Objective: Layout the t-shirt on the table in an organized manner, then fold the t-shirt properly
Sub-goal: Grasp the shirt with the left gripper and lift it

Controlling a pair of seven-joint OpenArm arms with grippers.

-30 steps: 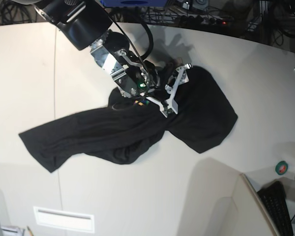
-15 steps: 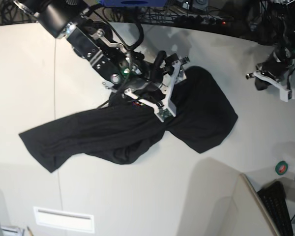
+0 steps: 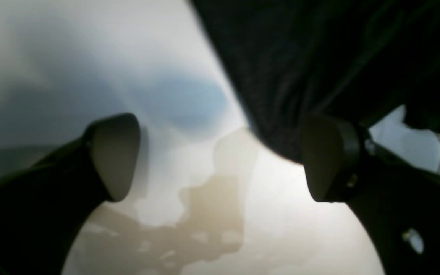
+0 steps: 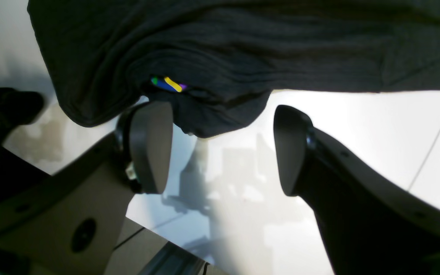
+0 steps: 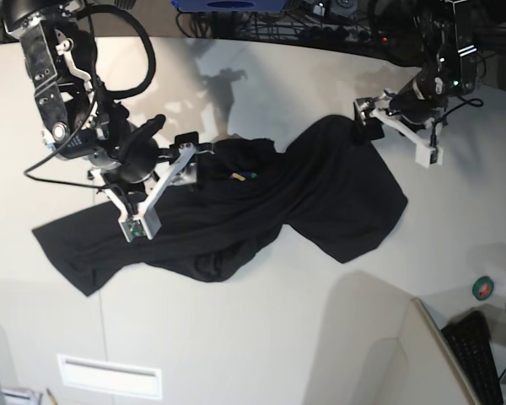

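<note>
On your off-white table the black t-shirt lies crumpled in a long diagonal heap, a sliver of its rainbow print peeking out, while your right gripper and left gripper both hang spread wide at its edges, holding nothing.

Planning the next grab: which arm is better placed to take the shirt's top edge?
Left, probably. Its open hand sits right at the shirt edge, cloth by one finger. The right hand is open over the bunched middle.
</note>
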